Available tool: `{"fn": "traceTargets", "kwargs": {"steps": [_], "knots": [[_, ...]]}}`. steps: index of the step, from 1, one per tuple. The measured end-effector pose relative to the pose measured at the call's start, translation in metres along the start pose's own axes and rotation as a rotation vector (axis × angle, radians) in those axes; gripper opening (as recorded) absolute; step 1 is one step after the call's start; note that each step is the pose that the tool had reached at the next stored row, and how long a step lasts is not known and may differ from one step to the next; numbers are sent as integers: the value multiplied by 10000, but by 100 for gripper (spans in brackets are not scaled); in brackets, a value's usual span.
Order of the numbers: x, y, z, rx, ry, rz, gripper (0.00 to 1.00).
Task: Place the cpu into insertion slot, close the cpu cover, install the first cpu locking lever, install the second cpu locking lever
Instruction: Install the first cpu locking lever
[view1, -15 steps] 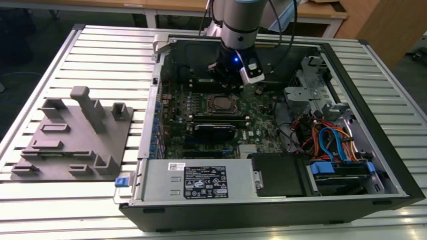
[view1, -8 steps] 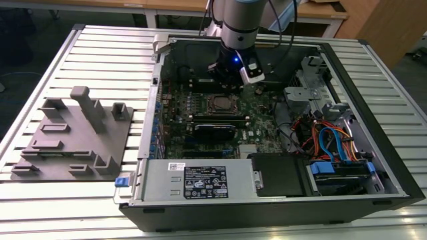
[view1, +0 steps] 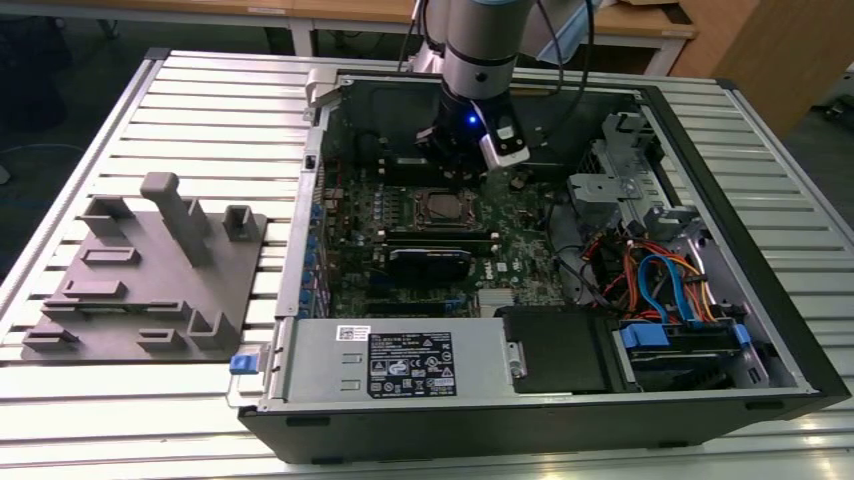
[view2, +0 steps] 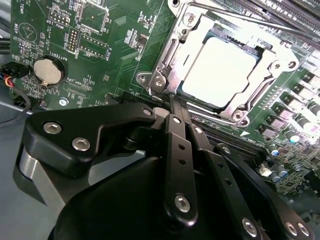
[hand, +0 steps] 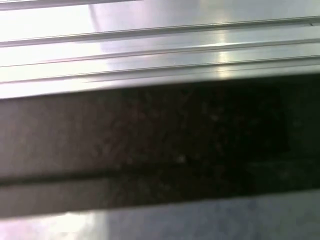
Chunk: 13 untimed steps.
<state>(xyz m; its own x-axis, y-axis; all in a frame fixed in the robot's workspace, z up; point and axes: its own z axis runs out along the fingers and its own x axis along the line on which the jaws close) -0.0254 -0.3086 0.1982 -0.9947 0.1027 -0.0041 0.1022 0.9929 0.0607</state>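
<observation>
The cpu (view2: 217, 70) sat in the insertion slot (view2: 260, 50) with the cpu cover (view2: 167, 62) down around it. The claw (view2: 175, 107), fingers pinched together and empty, hovered just beside the cover's edge. The levers looked next, needing a precise push.

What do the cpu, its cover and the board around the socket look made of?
The cpu top looks like bare metal with a matte silvery finish, glaring under the light. The cpu cover looks like thin stamped steel, shiny, with bright edge reflections. The circuit board looks like green-coated laminate, with printed white markings.
</observation>
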Motion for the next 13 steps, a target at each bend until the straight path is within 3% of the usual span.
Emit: {"fn": "traceTargets", "kwargs": {"steps": [6, 10, 13], "knots": [[1, -2, 12, 35, 0, 0, 10], [-1, 1, 24, -120, 7, 2, 10], [0, -1, 23, -181, 18, 4, 10]]}}
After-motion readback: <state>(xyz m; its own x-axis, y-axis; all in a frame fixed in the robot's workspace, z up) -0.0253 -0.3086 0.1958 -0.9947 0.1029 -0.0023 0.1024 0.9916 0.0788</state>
